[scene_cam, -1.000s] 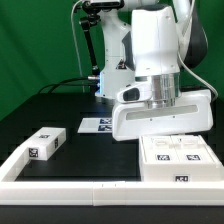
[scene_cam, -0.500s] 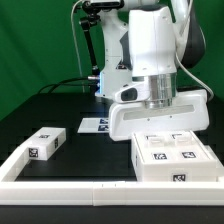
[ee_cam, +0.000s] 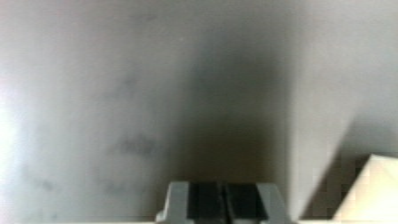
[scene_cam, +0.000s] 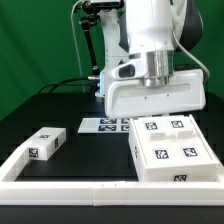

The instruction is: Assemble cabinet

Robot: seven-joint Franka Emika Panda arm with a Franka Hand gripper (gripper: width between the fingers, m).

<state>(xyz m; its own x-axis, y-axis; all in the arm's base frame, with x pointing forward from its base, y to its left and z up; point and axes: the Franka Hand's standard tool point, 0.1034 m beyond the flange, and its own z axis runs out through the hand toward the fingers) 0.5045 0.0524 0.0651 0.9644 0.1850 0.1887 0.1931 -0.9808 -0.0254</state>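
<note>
The cabinet's big white box [scene_cam: 170, 152] is tilted up on the black table, its far edge raised, at the exterior view's right, with several tags on its top face and one on its front. A smaller white cabinet block [scene_cam: 45, 143] with tags lies at the exterior view's left. My gripper [scene_cam: 158, 112] reaches down just behind the far edge of the box, its fingertips hidden behind the box. In the wrist view the gripper [ee_cam: 222, 203] has its dark pads pressed together with nothing between them. A blurred grey surface [ee_cam: 107, 100] fills most of the rest of that view.
The marker board [scene_cam: 103, 124] lies flat behind the box, next to the arm's base. A long white border rail [scene_cam: 70, 186] runs along the table's front and up the exterior view's left side. A black stand rises at the back.
My gripper has risen, uncovering more of the box's top and its tags. The box has shifted a little toward the exterior view's left. The small block has not moved.
</note>
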